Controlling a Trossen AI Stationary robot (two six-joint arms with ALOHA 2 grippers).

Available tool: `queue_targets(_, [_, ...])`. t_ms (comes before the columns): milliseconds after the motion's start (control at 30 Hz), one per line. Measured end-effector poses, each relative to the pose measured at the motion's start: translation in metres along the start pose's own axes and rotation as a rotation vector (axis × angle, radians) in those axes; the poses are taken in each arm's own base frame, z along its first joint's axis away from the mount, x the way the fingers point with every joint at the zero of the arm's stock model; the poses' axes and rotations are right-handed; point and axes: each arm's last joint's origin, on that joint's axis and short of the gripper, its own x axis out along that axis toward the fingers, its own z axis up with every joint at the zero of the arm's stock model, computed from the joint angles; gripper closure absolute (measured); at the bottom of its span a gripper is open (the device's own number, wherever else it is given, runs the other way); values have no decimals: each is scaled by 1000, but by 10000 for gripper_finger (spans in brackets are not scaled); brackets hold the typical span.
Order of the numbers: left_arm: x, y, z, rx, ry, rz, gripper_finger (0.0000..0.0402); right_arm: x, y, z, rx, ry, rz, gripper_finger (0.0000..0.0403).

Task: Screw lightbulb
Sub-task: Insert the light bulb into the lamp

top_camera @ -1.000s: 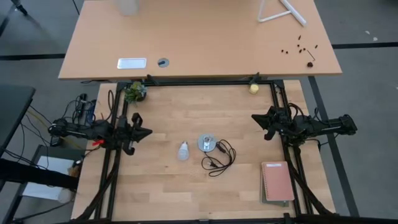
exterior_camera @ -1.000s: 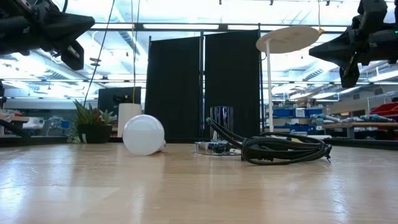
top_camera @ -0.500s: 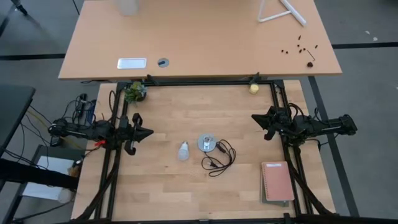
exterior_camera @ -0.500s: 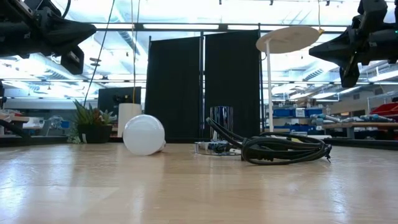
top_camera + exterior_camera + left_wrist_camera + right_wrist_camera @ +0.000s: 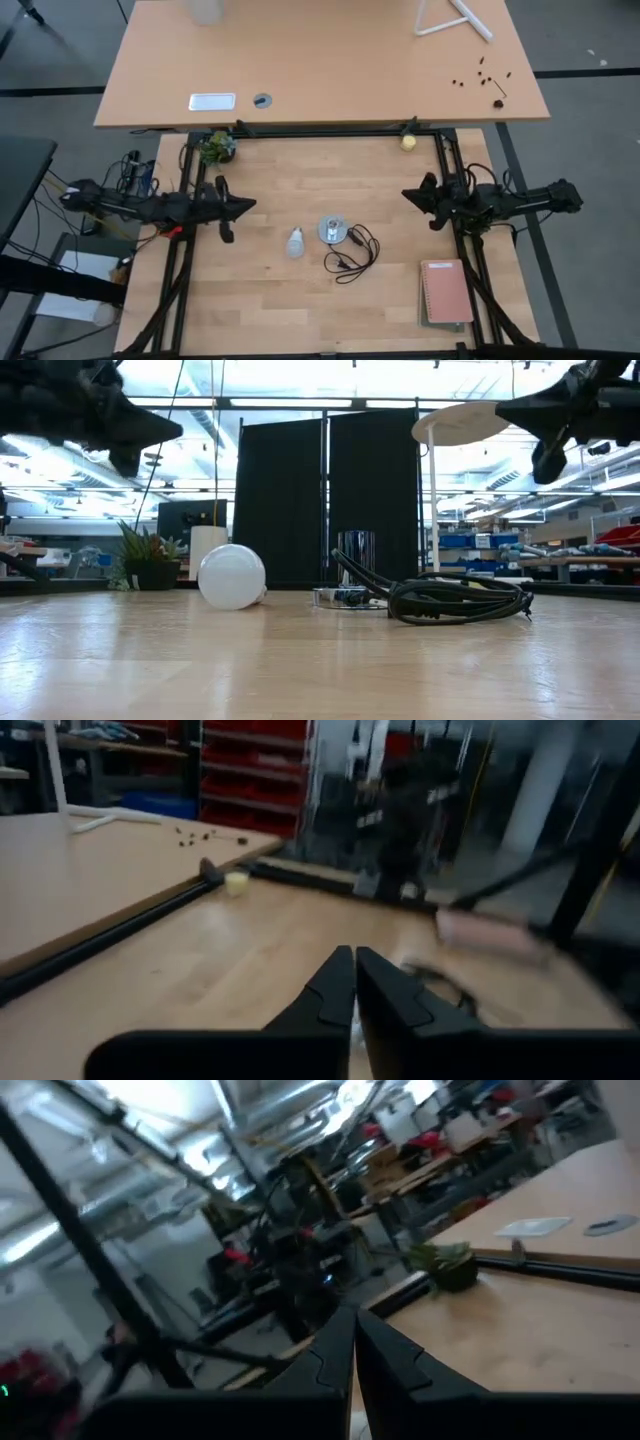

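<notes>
High view: bulb (image 5: pixel 294 241) lies on its side mid-table, white head, grey base, just left of the socket (image 5: pixel 332 229) and cord (image 5: pixel 353 254). Left gripper (image 5: pixel 248 205) and right gripper (image 5: pixel 407 194) are well apart from it.

Low view: bulb (image 5: pixel 231 576) is a frosted, rounded globe resting on the wood.

Wrist views: left gripper (image 5: pixel 355 960) and right gripper (image 5: pixel 354 1320) have fingers pressed together, empty.

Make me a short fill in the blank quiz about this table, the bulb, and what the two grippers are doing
The lightbulb lies on its ____ on the table.
The socket disc has a ____ cord.
The left gripper holds ____.
The right gripper has its fingers ____.

Missing words: side; black; nothing; shut
</notes>
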Motion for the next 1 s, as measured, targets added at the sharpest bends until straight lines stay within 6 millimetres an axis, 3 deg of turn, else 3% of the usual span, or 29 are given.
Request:
queue_targets(100, [14,-9,3,140,83,-65,356,7,2,-5,-78,37,21,378])
queue_targets(267, [43,-26,7,214,213,-144,341,21,7,-8,-198,152,33,377])
queue_targets(500, [81,-44,-12,343,392,-104,334,47,23,-7,-282,322,29,345])
queue_targets(733, [110,-73,-4,177,437,-77,261,71,42,-12,-378,523,-40,262])
queue_targets(1000, [124,-101,8,-4,566,44,164,83,51,-18,-427,527,-152,199])
